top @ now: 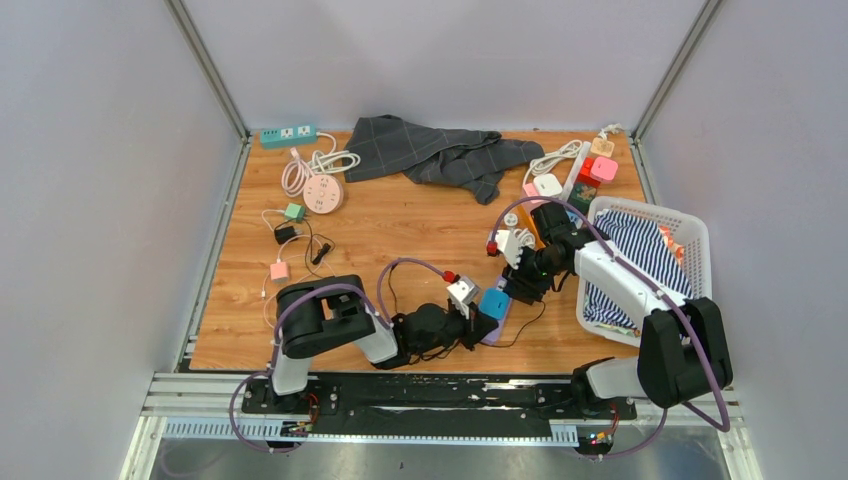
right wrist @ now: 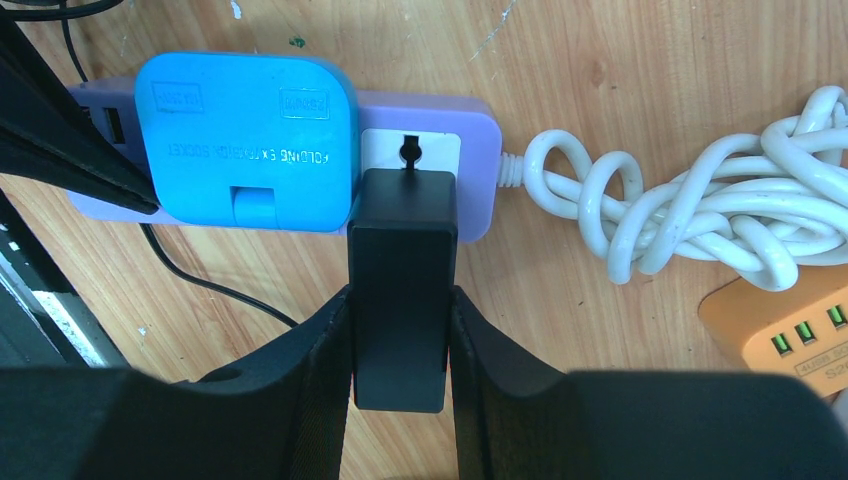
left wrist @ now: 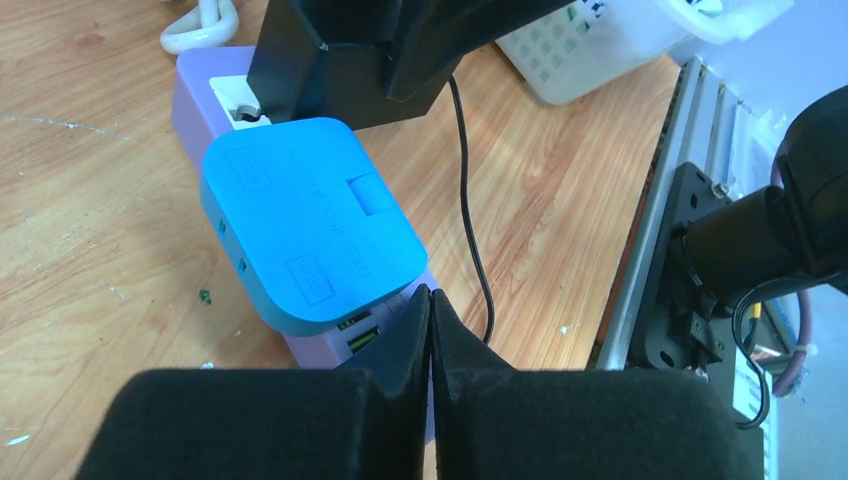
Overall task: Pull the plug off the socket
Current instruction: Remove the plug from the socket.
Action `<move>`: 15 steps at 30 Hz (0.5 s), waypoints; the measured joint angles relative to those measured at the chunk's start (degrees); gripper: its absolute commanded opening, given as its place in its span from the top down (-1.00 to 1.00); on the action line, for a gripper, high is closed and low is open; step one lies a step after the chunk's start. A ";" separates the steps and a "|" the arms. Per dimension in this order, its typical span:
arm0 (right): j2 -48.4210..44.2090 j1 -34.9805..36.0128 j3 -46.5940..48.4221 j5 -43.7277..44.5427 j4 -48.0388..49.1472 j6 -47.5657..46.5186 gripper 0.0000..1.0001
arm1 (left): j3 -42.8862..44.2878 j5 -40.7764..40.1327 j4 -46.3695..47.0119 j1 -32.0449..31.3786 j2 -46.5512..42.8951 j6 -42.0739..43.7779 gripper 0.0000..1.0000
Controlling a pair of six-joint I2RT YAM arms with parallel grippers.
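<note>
Plug: black plug (right wrist: 402, 290) stands in the purple power strip (right wrist: 478, 135), at the socket nearest the strip's cable end.
Right gripper (right wrist: 401, 325): clamped on the plug's two sides.
Blue adapter (right wrist: 245, 140): on the strip – just beside the plug.
Left gripper (left wrist: 430, 318): fingers pressed together, tips at the strip's opposite end.
White cable (right wrist: 700, 215): coiled off the strip's cable end.

The left pincer (left wrist: 430, 315) is pinched tight at the near end of the purple power strip (left wrist: 195, 85), beside the blue adapter (left wrist: 305, 220). A black cable (left wrist: 464, 180) trails across the table (left wrist: 90, 220).
</note>
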 measured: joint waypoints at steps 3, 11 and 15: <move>0.00 0.00 0.00 0.00 0.00 0.02 1.00 | -0.13 -0.79 2.23 0.02 1.20 -2.16 1.00; -3.39 1.75 -2.19 -1.40 2.21 -1.79 1.00 | -0.59 -2.12 4.20 0.00 2.21 -6.82 1.00; -4.87 2.69 -3.02 -4.92 2.54 -4.02 1.00 | -0.42 -1.66 4.09 -0.63 2.43 -7.69 1.00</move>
